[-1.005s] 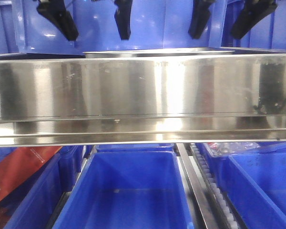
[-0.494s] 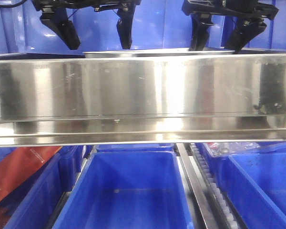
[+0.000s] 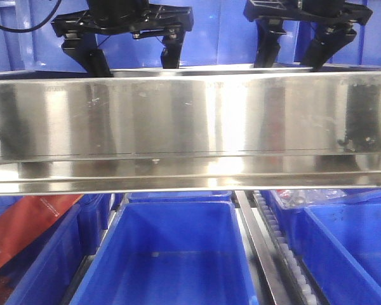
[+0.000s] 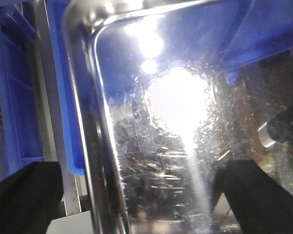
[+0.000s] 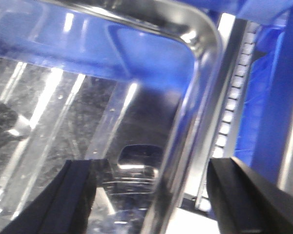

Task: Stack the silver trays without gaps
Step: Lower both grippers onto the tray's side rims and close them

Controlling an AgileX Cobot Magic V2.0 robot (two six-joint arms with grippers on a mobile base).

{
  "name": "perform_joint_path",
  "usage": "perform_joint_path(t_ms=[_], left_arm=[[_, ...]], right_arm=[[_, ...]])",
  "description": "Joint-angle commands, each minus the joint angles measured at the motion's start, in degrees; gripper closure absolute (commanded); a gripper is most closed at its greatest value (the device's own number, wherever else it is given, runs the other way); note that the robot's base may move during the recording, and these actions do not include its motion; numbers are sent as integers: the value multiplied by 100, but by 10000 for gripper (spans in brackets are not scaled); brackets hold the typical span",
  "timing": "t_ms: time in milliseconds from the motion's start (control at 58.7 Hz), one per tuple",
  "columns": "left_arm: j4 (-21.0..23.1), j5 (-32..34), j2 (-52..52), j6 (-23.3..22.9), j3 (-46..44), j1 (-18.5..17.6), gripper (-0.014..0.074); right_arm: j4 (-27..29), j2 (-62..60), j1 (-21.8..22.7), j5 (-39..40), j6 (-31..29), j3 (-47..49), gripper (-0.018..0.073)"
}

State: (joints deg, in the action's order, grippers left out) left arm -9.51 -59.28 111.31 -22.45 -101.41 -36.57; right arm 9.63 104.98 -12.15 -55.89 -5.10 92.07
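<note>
A silver tray (image 3: 216,68) lies behind the steel beam; only its thin front rim shows in the front view. My left gripper (image 3: 133,63) is open, its black fingers (image 3: 92,60) down on either side of the tray's left part. In the left wrist view the tray's scratched floor (image 4: 176,122) and left rim (image 4: 95,126) lie between the open gripper's (image 4: 141,204) fingers. My right gripper (image 3: 292,60) is open over the tray's right part. In the right wrist view the tray's right rim (image 5: 195,97) runs between the open gripper's (image 5: 161,200) fingers. Whether more trays lie beneath is hidden.
A long shiny steel beam (image 3: 190,127) crosses the front view and hides the trays' support. Deep blue bins (image 3: 171,254) stand below, with a red package (image 3: 25,229) at left and a roller rail (image 3: 279,248) at right. Blue bins stand behind too.
The left gripper has come down to the tray's rim over the last second. The right gripper came down earlier and has held still for the last half second.
</note>
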Motion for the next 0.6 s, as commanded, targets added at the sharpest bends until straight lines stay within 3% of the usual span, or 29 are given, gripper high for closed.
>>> perform_joint_path(t_ms=[0,153,375,477,579], left_arm=[[26,32,1,-47,-28,21,27],[26,32,27,-47,-28,21,27],[162,21,78,-59,-4,21,60],[162,21,78,-69,-4,21,255],[162,21,78,-69,-4,21,547]], right_arm=[[-81,-7,10,124,-6,50,191],[-79,3,10,110,-6,50,242],[-79,3,10,23,-6,50,410],[-79,3,10,-4,-6,50,512],[-79,3,10,-19,-6,50,643]])
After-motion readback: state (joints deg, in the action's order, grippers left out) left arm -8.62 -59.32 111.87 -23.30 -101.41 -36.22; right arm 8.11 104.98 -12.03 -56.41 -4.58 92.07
